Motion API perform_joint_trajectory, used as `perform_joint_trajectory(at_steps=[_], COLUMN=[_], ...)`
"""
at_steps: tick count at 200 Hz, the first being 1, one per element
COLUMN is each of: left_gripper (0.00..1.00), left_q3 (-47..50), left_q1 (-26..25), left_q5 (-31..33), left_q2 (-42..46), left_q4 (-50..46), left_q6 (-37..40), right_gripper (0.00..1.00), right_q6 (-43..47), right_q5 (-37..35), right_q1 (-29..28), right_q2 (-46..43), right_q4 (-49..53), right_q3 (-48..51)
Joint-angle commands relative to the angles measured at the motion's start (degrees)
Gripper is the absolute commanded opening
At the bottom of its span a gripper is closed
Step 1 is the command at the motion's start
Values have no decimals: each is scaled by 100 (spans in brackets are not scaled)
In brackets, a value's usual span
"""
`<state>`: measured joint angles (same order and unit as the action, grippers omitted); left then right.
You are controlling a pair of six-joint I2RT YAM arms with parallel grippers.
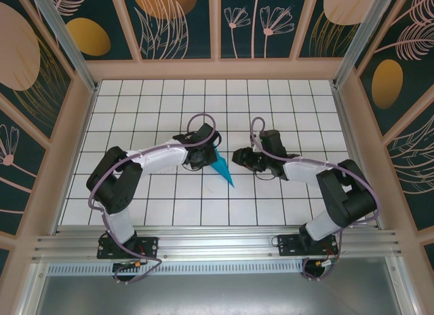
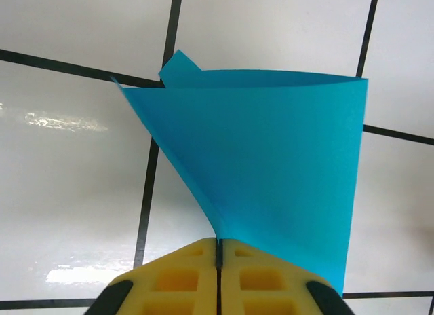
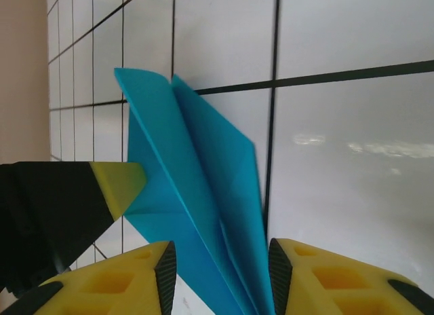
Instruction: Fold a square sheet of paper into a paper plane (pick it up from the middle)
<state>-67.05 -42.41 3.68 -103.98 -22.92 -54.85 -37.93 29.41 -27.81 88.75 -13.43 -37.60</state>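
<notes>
You have left gripper (image 2: 218, 246) pinching paper plane (image 2: 271, 165), nose pointing 5 o'clock; right gripper (image 3: 220, 264) at plane's 3 o'clock, jaws spread, paper just beyond them.

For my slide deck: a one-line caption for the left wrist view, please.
Left end effector shut on the folded teal paper plane over a white tiled table.

The table (image 1: 271, 104) was a white surface ruled into square tiles by dark lines, glossy enough to catch glare, with pale-framed dark walls (image 1: 68, 145) along its sides. Near its middle the paper plane (image 1: 222, 167) slanted down toward the tiles. Whether its tip rested on them was unclear.
</notes>
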Motion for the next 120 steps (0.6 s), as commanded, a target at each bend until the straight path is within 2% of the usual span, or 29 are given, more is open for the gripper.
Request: perform_joint_trajectory(at_steps=[1,32,120], left_gripper=[5,3,6], left_q3=[91,242,438], left_q1=[-22,-25,-29], left_q5=[28,9,61], left_q2=[70,70,195], left_q4=[147,222,270], left_q6=[11,29,107], right_gripper=[44,46,46], right_q6=[406,710,1130], right_q5=[264,358,443], right_q1=[-109,-248,-515], right_q2=[226,574,1328], right_q4=[33,170,411], right_q3=[-326,-649,-1174])
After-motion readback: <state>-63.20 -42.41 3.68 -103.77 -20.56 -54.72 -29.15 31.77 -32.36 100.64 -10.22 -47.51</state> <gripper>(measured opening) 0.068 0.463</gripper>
